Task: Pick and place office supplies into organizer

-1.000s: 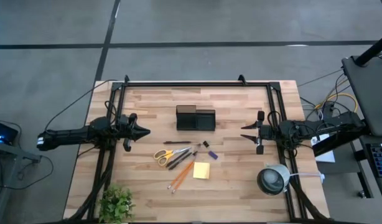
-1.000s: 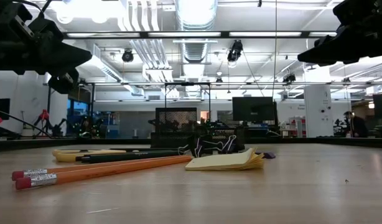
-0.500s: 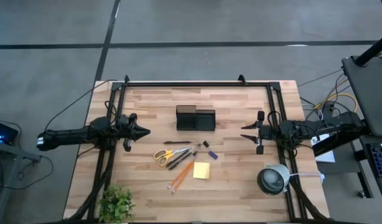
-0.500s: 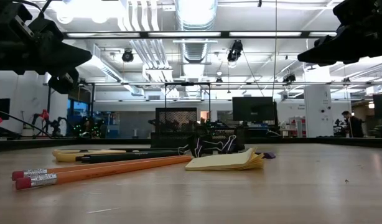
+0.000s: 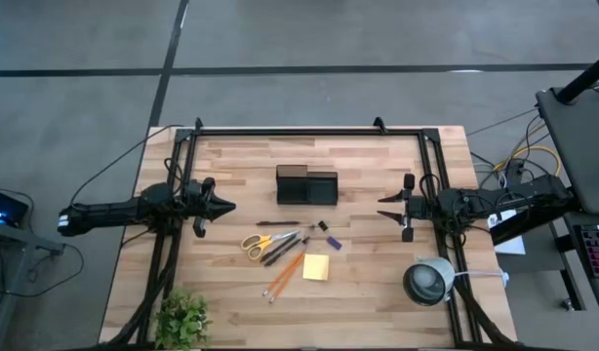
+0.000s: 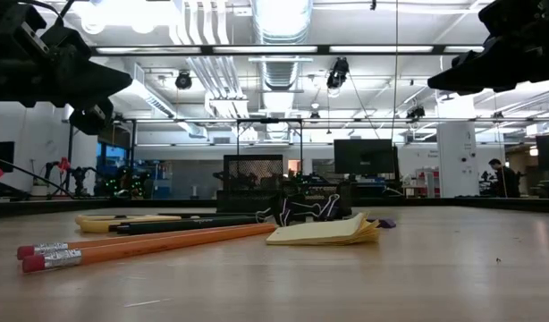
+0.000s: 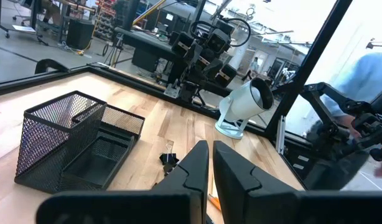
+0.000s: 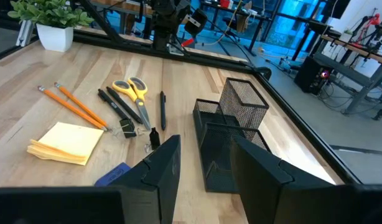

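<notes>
black mesh organizer (image 8: 231, 134), yellow-handled scissors (image 8: 134, 95)

Right gripper (image 8: 200, 171) open, nothing between the fingers. Ahead on the table: mesh organizer (image 8: 231, 134), scissors (image 8: 132, 93), pens (image 8: 119, 106), two pencils (image 8: 73, 106), sticky pad (image 8: 63, 142), binder clips (image 8: 129, 129), purple block (image 8: 113, 174). Plant (image 8: 51, 22) at far corner.
</notes>
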Controlling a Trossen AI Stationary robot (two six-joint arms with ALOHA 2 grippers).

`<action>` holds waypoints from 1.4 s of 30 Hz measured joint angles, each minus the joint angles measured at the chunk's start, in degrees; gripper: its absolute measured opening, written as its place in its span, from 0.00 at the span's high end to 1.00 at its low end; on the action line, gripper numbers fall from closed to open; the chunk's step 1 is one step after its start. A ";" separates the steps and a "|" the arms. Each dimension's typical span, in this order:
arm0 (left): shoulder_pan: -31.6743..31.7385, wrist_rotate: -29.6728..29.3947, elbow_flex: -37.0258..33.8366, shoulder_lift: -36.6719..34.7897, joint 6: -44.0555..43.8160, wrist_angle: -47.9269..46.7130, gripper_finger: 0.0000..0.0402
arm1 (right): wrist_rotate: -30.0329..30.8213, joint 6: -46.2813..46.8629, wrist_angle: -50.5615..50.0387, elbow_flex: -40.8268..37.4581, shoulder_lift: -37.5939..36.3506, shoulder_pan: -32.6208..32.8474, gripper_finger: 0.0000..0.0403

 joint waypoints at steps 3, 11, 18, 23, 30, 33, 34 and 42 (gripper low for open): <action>0.00 -0.02 0.00 0.00 0.00 0.01 0.98 | 0.00 0.00 0.00 0.00 -0.01 -0.01 0.68; 0.02 0.00 0.00 0.01 0.00 0.00 0.98 | 0.00 0.02 0.00 0.00 0.01 -0.01 0.68; 0.01 -0.01 0.00 0.00 -0.01 0.01 0.98 | -3.11 13.75 0.15 0.00 0.26 0.08 0.68; 0.00 -0.01 0.00 0.00 0.00 0.02 0.98 | -14.27 37.13 8.31 0.07 3.21 0.11 0.68; 0.01 -0.01 0.00 0.00 0.00 0.00 0.98 | -6.01 42.54 37.84 0.35 22.65 -1.17 0.68; 0.02 -0.01 0.00 0.00 -0.01 0.02 0.98 | -1.28 49.31 40.24 2.75 33.26 -1.96 0.68; 0.01 -0.01 0.00 0.00 0.00 0.01 0.98 | -1.21 52.16 40.29 3.76 36.45 -2.04 0.68; 0.00 0.00 0.00 0.00 0.00 0.00 0.98 | -10.34 74.34 40.90 14.32 57.72 -0.76 0.68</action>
